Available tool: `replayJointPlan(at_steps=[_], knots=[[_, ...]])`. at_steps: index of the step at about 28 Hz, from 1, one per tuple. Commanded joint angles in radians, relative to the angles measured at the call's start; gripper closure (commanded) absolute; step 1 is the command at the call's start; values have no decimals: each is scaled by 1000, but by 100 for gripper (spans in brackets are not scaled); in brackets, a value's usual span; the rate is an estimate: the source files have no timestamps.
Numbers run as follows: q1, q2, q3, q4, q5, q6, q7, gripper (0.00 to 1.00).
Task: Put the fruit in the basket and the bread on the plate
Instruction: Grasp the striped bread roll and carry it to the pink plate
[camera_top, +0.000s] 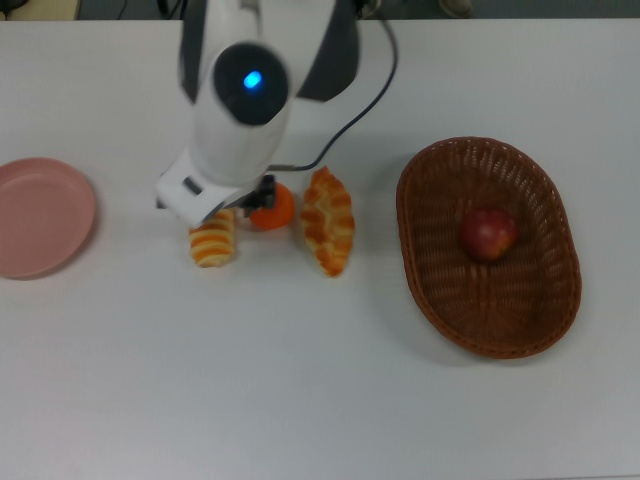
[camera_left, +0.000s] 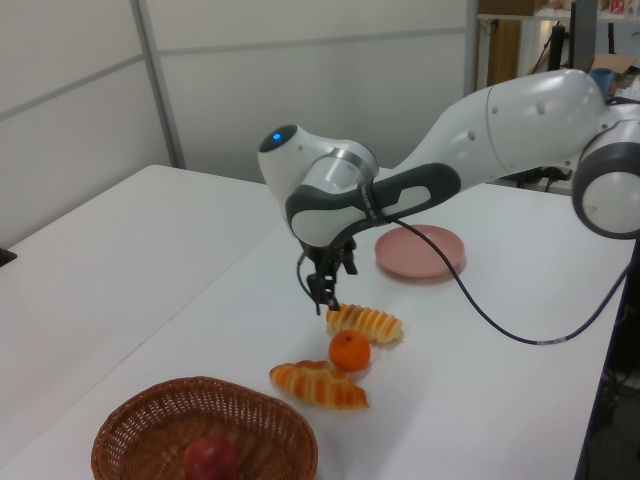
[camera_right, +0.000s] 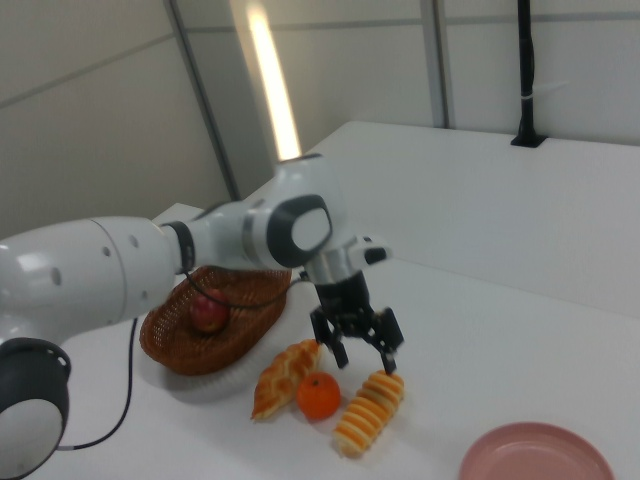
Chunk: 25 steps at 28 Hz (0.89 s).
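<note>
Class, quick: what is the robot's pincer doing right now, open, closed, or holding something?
Pincer: open, holding nothing, hovering above the ribbed roll.

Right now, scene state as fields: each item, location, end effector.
dark red apple: inside oval brown wicker basket
bright orange mandarin: on table, between the two rolls
ribbed striped roll: on table, not on plate
braided leaf-shaped roll: on table, beside basket
small pink plate: holds nothing
end effector: open, above ribbed roll and mandarin, holding nothing
</note>
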Motion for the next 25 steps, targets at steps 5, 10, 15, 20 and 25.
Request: replayJointPlan(at_steps=[5,10,15,20,25], knots=[[14,50,-19,2,-30,-2,-26,0],[14,54,-19,-3,-31,0,-26,0],[11,76,-20,-8,-56,-2,-32,41],[5,76,-19,-26,-56,-2,-35,100],[5,74,-19,-25,-51,-3,-35,100]])
